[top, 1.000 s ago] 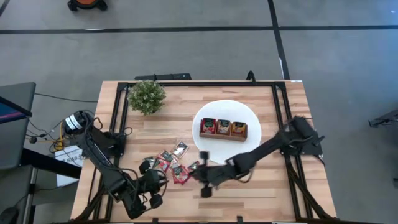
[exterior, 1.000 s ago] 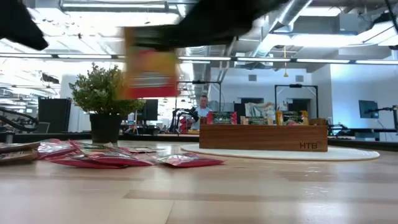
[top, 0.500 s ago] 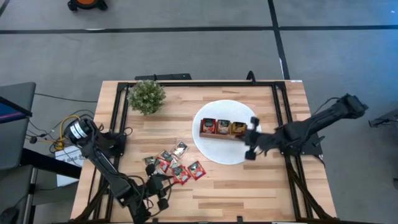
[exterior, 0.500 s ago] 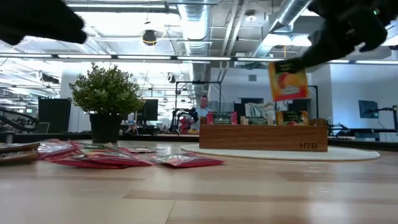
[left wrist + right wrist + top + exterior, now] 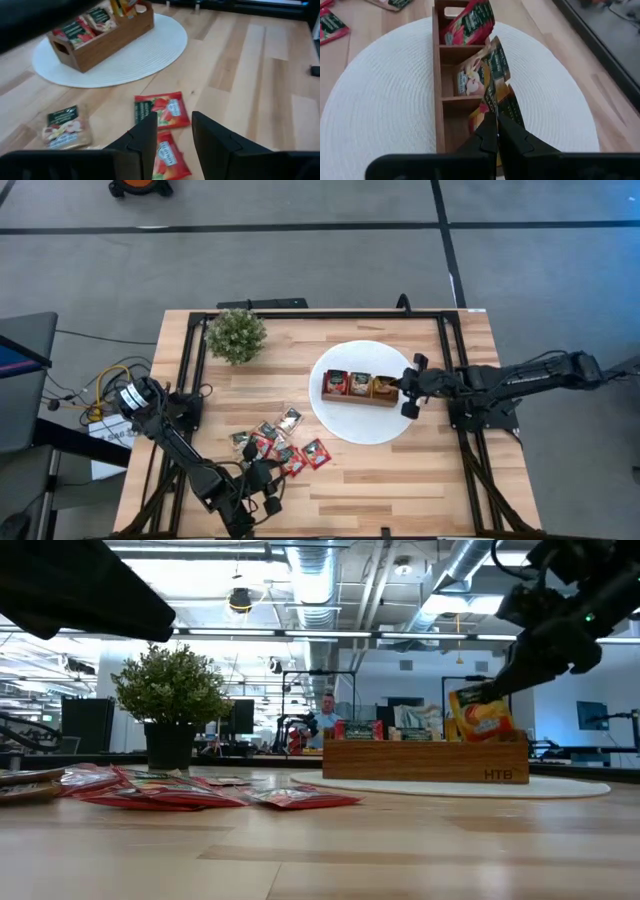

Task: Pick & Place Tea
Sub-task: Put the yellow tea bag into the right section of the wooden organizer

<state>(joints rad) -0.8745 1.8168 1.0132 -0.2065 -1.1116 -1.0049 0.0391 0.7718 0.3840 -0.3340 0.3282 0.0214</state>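
Note:
My right gripper [image 5: 405, 387] is shut on an orange tea sachet [image 5: 478, 715] over the right end of the brown wooden tray [image 5: 358, 387], which stands on the white plate [image 5: 350, 428]. The tray's compartments hold other sachets [image 5: 470, 22]. Loose red sachets [image 5: 283, 448] lie flat on the table near its front left. My left gripper [image 5: 172, 135] is partly open over them, its fingers hovering above the red sachets [image 5: 167, 156] without touching them. My right gripper pinches the orange sachet by its upper edge [image 5: 492, 107] between its two fingertips. The fingers slant down from the table's right side. The sachet hangs tilted below them, its lower end behind the wall of the tray's right compartment [image 5: 480, 745].
A small potted plant [image 5: 236, 335] stands at the far left of the table. A beige sachet with a dark label [image 5: 65, 125] lies apart from the red ones. Bare wood lies along the near edge and the right side [image 5: 400, 480]. People and equipment show far behind the table.
My right gripper has carried the orange sachet from above the loose pile near the table's front, toward the right and far side, to the tray's right end. My left gripper has moved a little toward the right over the red sachets.

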